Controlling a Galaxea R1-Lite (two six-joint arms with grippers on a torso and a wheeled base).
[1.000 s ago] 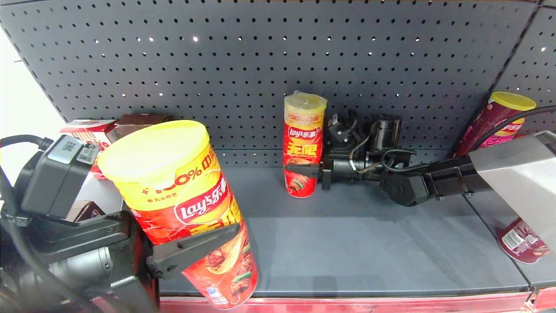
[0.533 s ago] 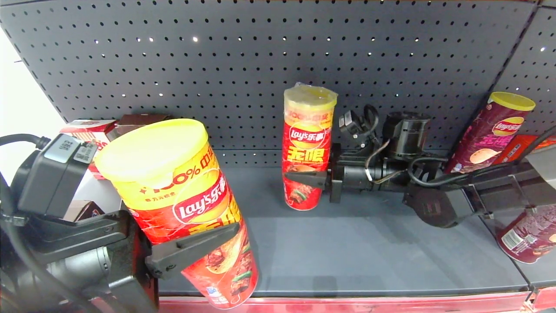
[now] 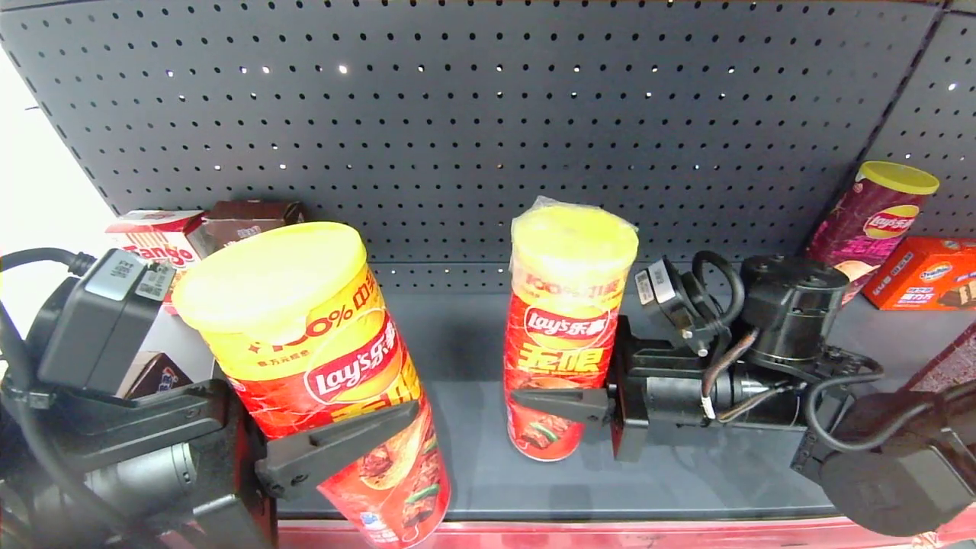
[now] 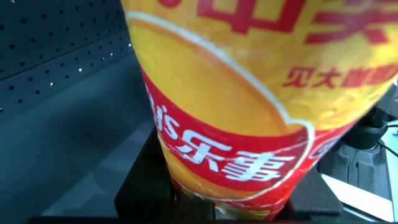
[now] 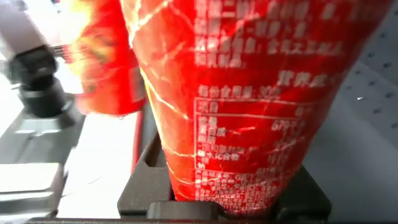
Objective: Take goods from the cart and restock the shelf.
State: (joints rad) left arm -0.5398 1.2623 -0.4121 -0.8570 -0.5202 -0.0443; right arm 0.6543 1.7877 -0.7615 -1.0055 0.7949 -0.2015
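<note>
Two red-and-yellow chip cans with yellow lids are in my grippers. My left gripper [image 3: 343,442] is shut on the left chip can [image 3: 305,335], tilted at the front left edge of the grey shelf [image 3: 473,335]; its label shows close up as the left can [image 4: 249,112]. My right gripper [image 3: 564,400] is shut on the second chip can [image 3: 568,320], upright over the shelf's middle towards the front. The right wrist view has this can [image 5: 242,93] between the jaws and the left can [image 5: 99,56] blurred beyond.
A perforated back panel [image 3: 457,114] closes the shelf. Snack boxes [image 3: 156,236] and a brown box [image 3: 248,217] stand at the back left. A purple chip can [image 3: 877,217] and an orange box [image 3: 926,272] stand at the back right. A red strip [image 3: 610,534] edges the front.
My right gripper has drawn its chip can away from the back panel towards the shelf's front, and the right arm has pulled back. The left gripper and its can have barely moved.
</note>
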